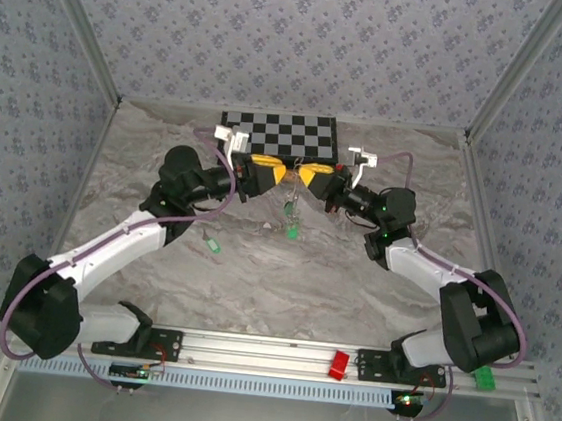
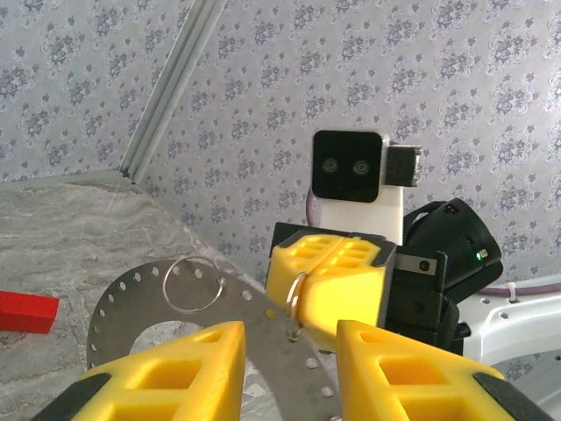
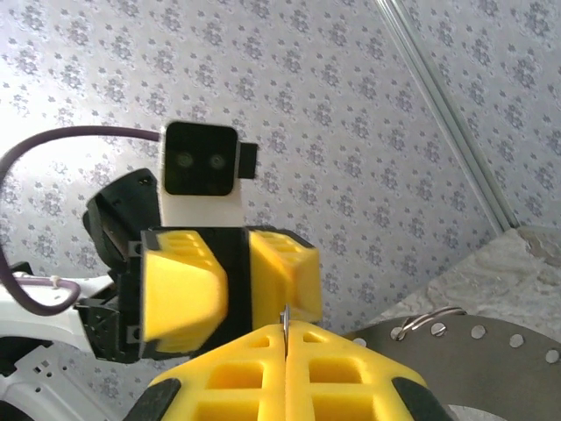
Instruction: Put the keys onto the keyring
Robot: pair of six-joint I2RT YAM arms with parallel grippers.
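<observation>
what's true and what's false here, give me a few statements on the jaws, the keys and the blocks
1. The right gripper has its jaws shut on the keyring. True.
2. The left gripper has its jaws shut tight. False: a gap shows between them.
3. A green key lies loose on the marble table. True.
4. The red block sits on the checkerboard. False: it sits on the rail at the near edge.

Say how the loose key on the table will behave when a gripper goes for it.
The key looks tiny beside the left gripper, so it is probably very light and apt to skid on the smooth marble table. Lying flat, it likely gives thick fingers little to pinch.
</observation>
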